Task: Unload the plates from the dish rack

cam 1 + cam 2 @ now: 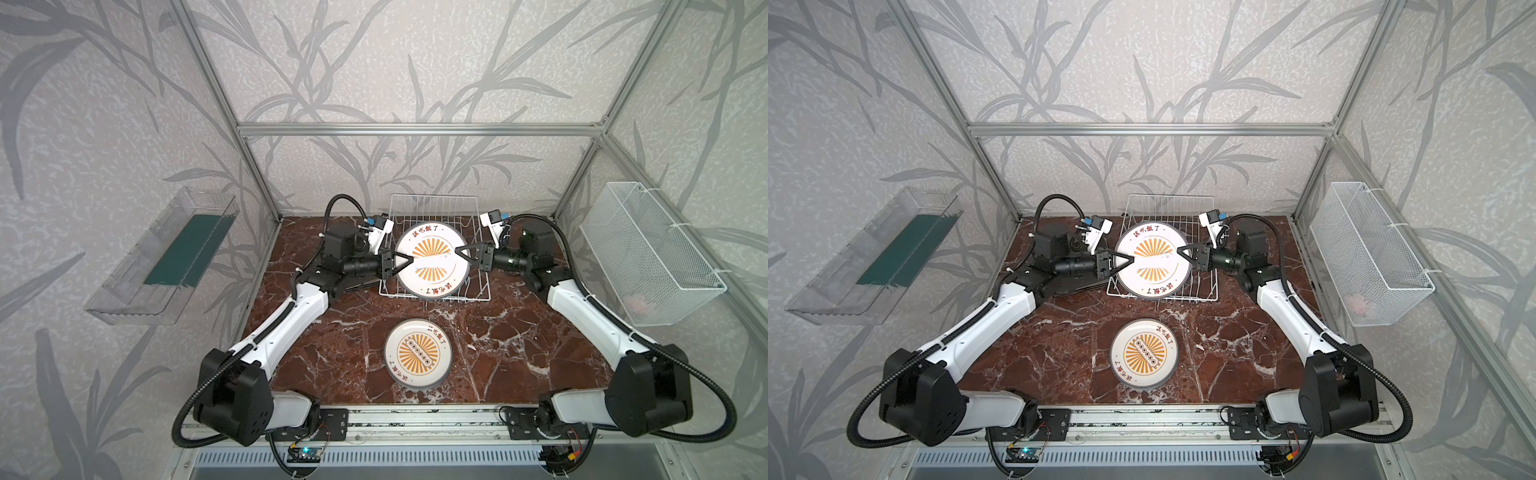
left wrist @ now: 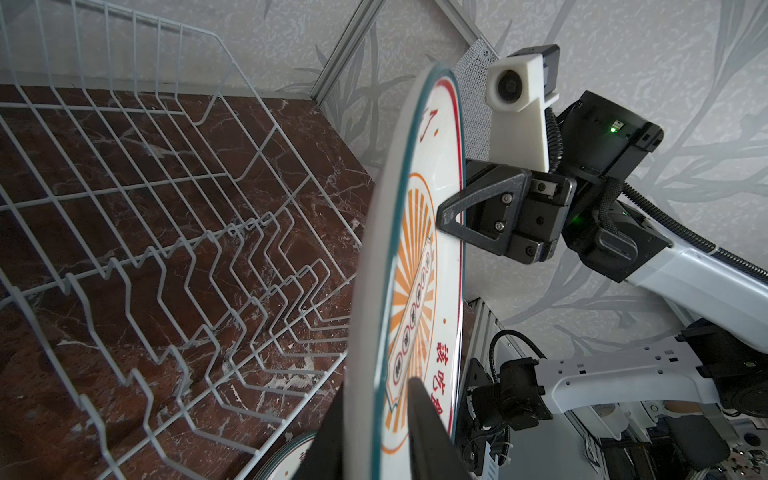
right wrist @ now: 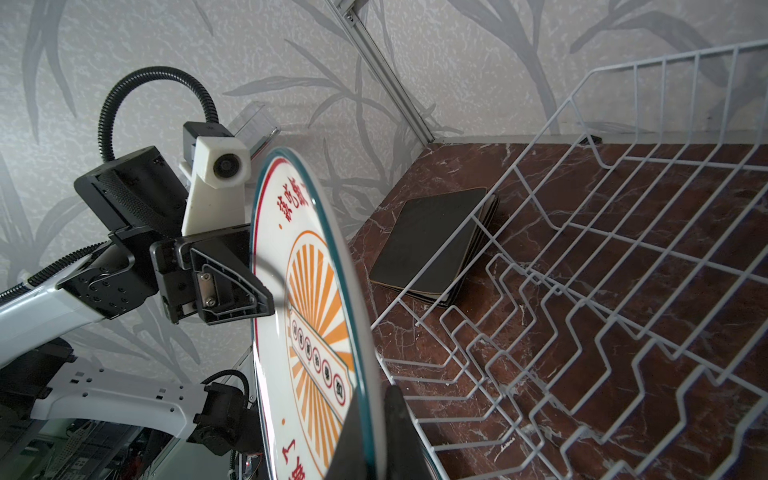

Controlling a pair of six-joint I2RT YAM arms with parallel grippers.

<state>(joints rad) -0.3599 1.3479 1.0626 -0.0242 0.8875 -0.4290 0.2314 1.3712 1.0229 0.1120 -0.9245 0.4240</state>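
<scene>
We clamp the upright round plate [image 1: 432,266] between left claw [image 1: 410,259] and right claw [image 1: 457,251]; uneven lifting may snag it on the dish rack [image 1: 432,208] or twist it loose.

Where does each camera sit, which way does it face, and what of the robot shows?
Top views: high in front, looking down and back at rack, held plate and flat plate; left arm and right arm show.
Left wrist: on the left arm, faces along the held plate toward the right gripper; own fingers straddle its rim.
Right wrist: the mirror, facing the left gripper; own fingers on the rim.
Shared: both wrist views show rack and held plate.
</scene>
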